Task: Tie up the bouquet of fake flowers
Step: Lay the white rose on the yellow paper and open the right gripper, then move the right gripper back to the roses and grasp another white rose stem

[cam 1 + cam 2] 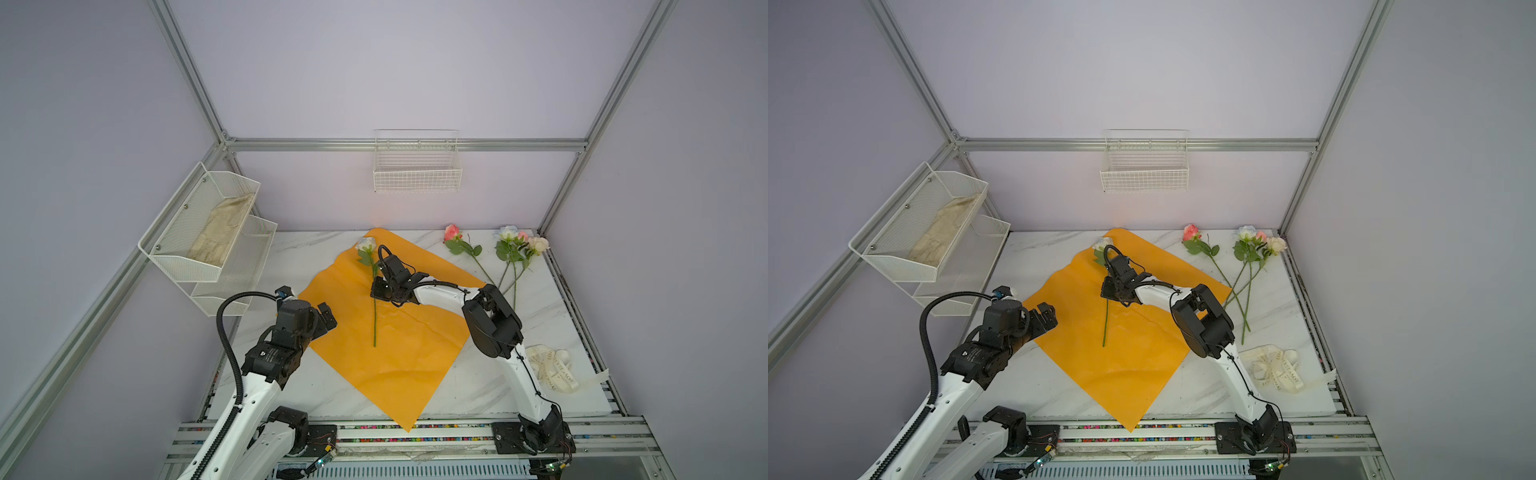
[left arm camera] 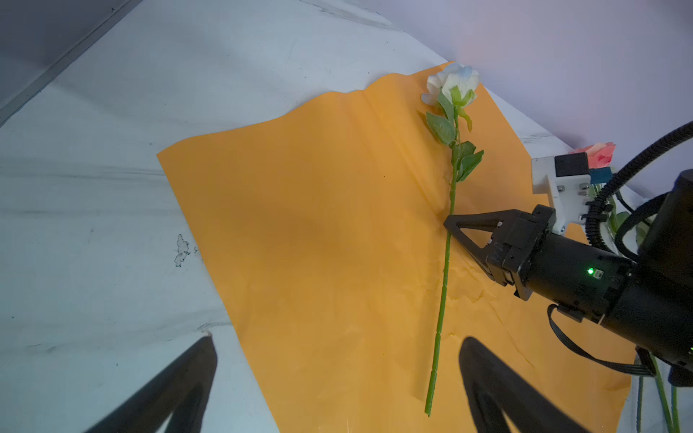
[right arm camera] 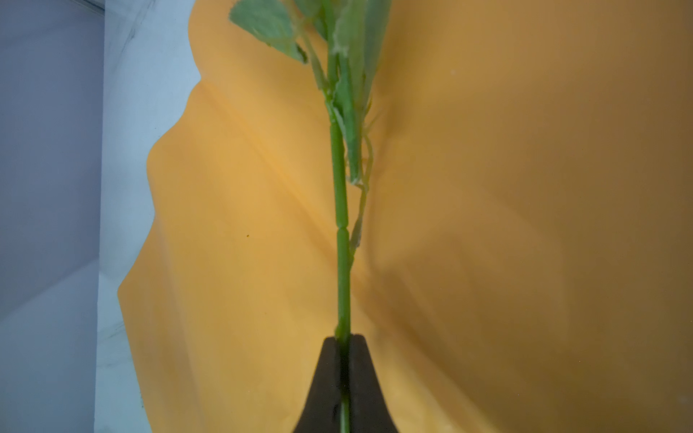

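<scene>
While our right gripper (image 3: 344, 343) pinches the white rose (image 3: 343, 270) by its stem across the middle of the orange wrapping paper (image 1: 395, 357), we hold our left gripper (image 2: 337, 340) spread wide at the paper's left corner; the other roses (image 1: 513, 249) lie far right on the table (image 1: 291, 257).
</scene>
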Robot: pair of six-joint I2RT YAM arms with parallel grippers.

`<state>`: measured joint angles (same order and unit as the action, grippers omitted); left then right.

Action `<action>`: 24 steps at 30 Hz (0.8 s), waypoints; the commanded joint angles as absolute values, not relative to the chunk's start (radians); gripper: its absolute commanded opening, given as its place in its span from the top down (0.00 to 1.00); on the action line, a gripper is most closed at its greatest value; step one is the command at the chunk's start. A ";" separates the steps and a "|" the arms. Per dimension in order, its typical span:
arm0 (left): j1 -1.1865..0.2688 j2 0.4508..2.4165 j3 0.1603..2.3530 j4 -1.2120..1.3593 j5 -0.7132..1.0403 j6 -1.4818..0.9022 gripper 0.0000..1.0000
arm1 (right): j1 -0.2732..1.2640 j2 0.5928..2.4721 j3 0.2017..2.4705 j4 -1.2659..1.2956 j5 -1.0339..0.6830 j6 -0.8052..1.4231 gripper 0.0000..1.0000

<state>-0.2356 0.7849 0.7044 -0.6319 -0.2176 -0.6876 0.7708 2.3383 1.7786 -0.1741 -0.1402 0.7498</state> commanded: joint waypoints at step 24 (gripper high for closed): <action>-0.244 1.037 0.693 -0.275 0.332 -0.617 0.00 | 0.454 1.777 1.321 -0.221 0.013 0.514 0.56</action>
<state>-0.2367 0.9993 0.7044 -0.3786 0.2050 -0.6243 0.5980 1.8442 1.4265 -0.2092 -0.0547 0.5362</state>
